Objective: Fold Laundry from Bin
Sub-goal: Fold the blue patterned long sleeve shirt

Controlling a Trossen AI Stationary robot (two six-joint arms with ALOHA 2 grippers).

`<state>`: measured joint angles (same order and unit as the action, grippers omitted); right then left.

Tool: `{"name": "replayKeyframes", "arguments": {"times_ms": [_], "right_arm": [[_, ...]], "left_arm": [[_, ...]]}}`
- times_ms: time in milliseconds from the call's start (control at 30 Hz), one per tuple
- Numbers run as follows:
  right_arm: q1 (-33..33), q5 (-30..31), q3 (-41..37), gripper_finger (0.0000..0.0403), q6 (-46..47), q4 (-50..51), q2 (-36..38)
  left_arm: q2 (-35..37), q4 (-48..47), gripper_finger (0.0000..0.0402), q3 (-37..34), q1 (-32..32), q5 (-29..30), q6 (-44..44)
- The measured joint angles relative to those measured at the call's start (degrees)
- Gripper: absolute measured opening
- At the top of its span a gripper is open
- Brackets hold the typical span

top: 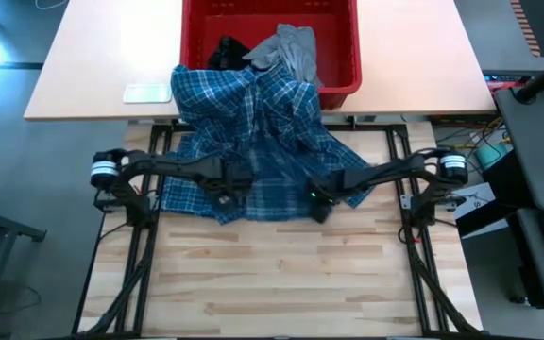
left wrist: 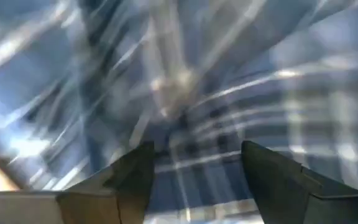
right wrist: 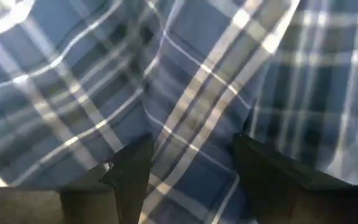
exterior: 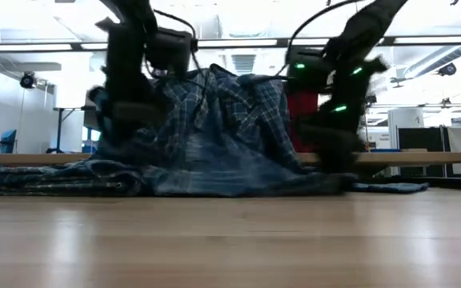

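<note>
High view shows the plaid shirt [top: 258, 142] hanging out of the red bin [top: 343, 57] and down onto the wooden table [top: 281, 274], probably so it can be laid flat for folding. Its long way runs from the bin toward the table's near edge. The left gripper [top: 227, 194] is raised over the shirt and the right gripper [top: 319, 200] sits on its near edge, fingers apart with cloth between them.

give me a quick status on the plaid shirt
Left gripper raised over plaid shirt, right gripper down on it, fingers apart. Shirt trails from red bin. Nothing blocking.
</note>
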<state>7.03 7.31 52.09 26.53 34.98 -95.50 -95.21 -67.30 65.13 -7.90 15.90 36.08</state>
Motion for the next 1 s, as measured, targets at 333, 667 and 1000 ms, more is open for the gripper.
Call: {"name": "replayKeyframes", "arguments": {"times_ms": [333,667,1000], "right_arm": [[-7.2,-0.7,-8.4,0.0219,12.8,31.9,22.7],[-5.8,8.2,-10.7,0.0219,14.5,0.0,35.6],[7.0,11.2,-12.3,0.0219,11.2,-13.5,16.7]], "left_arm": [[11.9,-17.0,0.0193,-2.1,5.2,-0.4,5.9],[23.3,6.3,0.0191,-4.9,8.8,0.7,11.6],[5.6,32.9,0.0191,-9.9,6.4,-2.2,16.7]]}}
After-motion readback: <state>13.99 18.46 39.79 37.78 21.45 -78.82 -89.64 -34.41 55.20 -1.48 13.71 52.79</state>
